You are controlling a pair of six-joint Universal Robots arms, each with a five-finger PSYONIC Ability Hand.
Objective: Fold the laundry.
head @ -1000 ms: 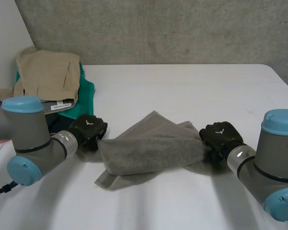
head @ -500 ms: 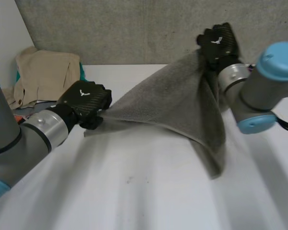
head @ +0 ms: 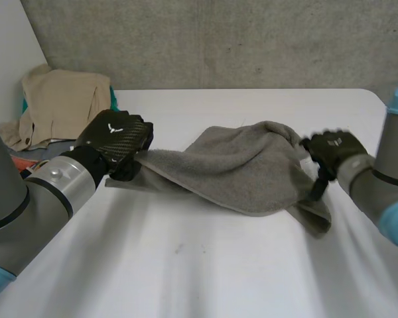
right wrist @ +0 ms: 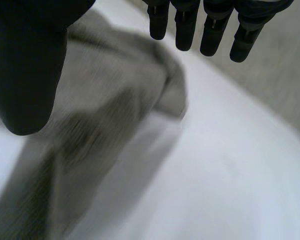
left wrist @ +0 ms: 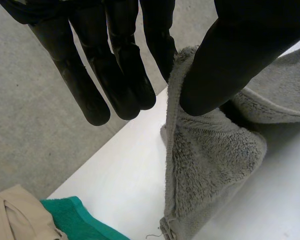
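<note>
One flick done: grey towel (head: 242, 169) dropped back onto white table (head: 205, 265) between the arms, no longer hoisted by right hand (head: 331, 149) — now released, fingers straight, thumb apart, just beside towel's right end. Left corner pinched between thumb and fingers of left hand (head: 116, 136). Spread only partly achieved — humped, creased, right end bunched. Likely needs flattening before any fold.

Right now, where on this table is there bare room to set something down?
Free: the near strip of table before the towel, and the far strip between towel and wall. Crowded: the far-left corner, under the clothes pile.
</note>
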